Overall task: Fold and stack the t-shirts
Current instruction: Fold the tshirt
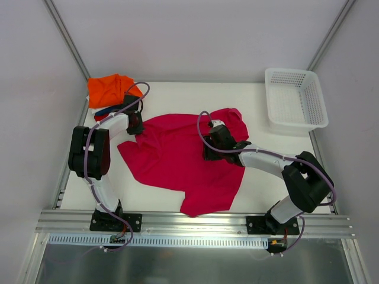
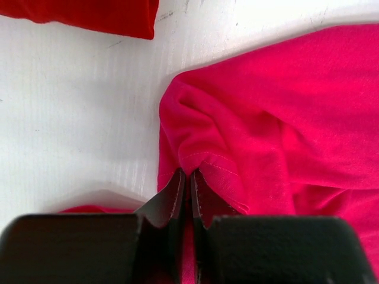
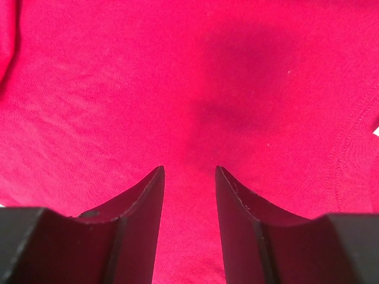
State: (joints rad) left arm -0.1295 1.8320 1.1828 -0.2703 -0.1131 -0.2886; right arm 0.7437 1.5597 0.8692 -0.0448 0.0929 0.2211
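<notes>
Cloth sits pinched in the left claw (image 2: 188, 174): its jaws are pressed together on a hemmed edge of the magenta t-shirt (image 2: 284, 118). The rest of the garment spreads away to that claw's right and back toward the arm bases. The right claw (image 3: 188, 168) hangs with jaws parted and nothing between them, directly above the shirt's flat body — a curved stitched seam lies off to its right. The coming fold likely turns on this claw reaching an edge. A folded orange t-shirt (image 1: 109, 89) lies just beyond the left claw — probably where the stack goes.
</notes>
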